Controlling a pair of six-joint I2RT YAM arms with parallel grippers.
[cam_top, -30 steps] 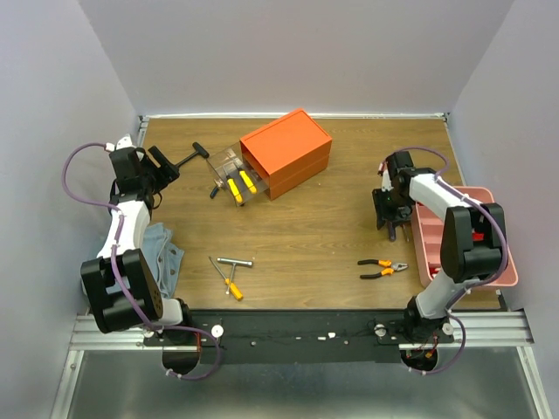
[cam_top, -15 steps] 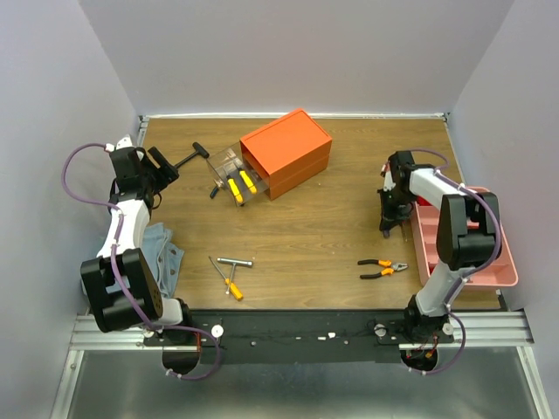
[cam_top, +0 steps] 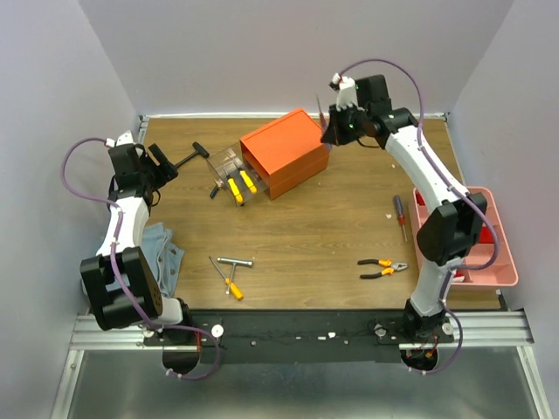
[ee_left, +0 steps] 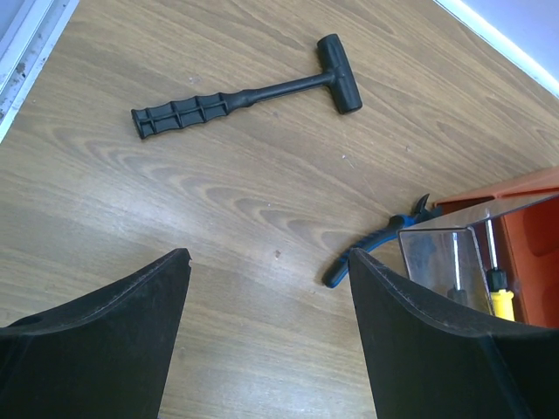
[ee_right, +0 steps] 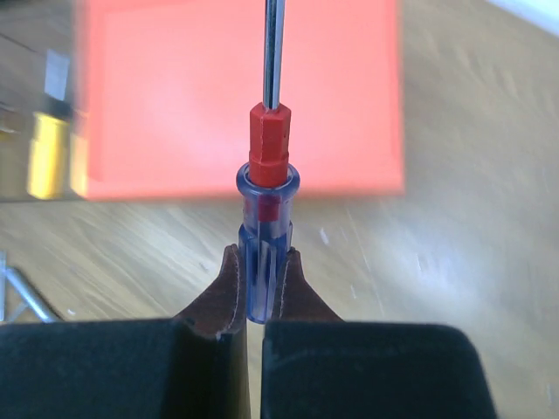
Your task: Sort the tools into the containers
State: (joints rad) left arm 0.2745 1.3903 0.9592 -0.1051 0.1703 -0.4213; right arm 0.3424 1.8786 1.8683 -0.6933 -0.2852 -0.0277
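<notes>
The wood-grain counter (cam_top: 306, 227) is seen from above, with two arms at its near edge. The right wrist view is blurred: the bright orange rectangular box (ee_right: 175, 96) is a smear behind the right claw (ee_right: 259, 288), and only the start of the held tool's steel shaft is in frame. The right arm hides part of the long pink plastic tray (cam_top: 500, 278). Blue-handled pliers (ee_left: 362, 257) lie half hidden behind the clear pull-out drawer (ee_left: 437, 253).

A second ago the right claw was low beside the pink tray. It is now raised over the orange box's far right corner. A slim screwdriver with a dark bluish handle (cam_top: 400, 214) now shows on the counter just left of the tray. The left arm has not moved.

The right claw is clamped on a screwdriver with a clear blue fluted handle and red core (ee_right: 266, 188), shaft pointing away. The left claw (ee_left: 266, 255) stands wide apart, holding nothing, above bare counter near a black ribbed T-handle tool (ee_left: 253, 92). The drawer holds two yellow-handled screwdrivers (cam_top: 236, 190). Lying loose are orange-handled pliers (cam_top: 382, 267), a silver T-wrench (cam_top: 234, 262), another yellow-handled screwdriver (cam_top: 229, 285) and a crumpled grey-blue cloth (cam_top: 166, 253).
</notes>
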